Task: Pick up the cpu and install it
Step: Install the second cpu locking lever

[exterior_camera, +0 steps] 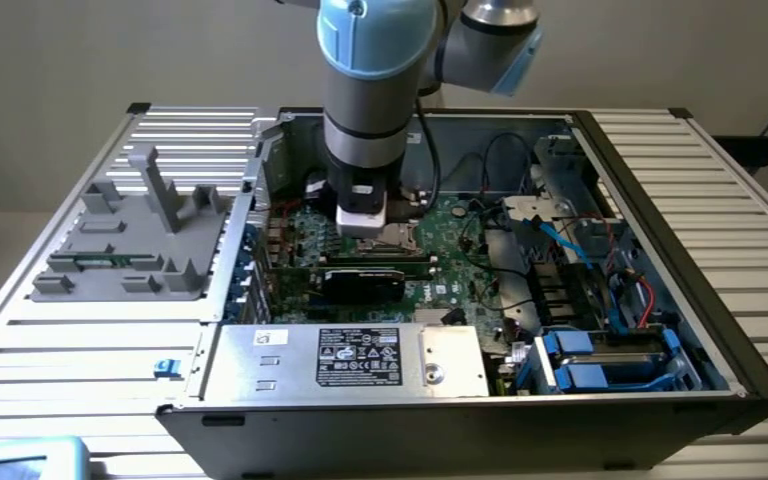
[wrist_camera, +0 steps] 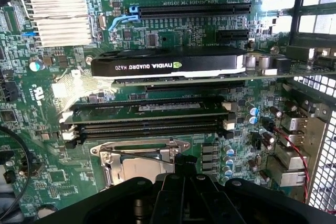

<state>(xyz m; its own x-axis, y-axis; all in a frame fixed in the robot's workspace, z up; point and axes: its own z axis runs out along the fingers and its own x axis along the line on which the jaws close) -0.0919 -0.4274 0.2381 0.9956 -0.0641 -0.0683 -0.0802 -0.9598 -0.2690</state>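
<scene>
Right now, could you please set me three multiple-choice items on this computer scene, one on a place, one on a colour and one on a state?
1. Where is the gripper?
A. over the grey tray outside the case
B. down inside the open case, over the motherboard's CPU socket
C. over the silver box with the white label

2. What colour is the graphics card's top cover?
A. black
B. red
C. white

3. How does the computer case stand?
A. closed
B. open, its inside exposed
C. tipped upside down

Answers: 1 B, the arm reaches down to the CPU socket beside the memory slots; 2 A, the cover is black with white lettering; 3 B, the motherboard and cables lie exposed.
</scene>
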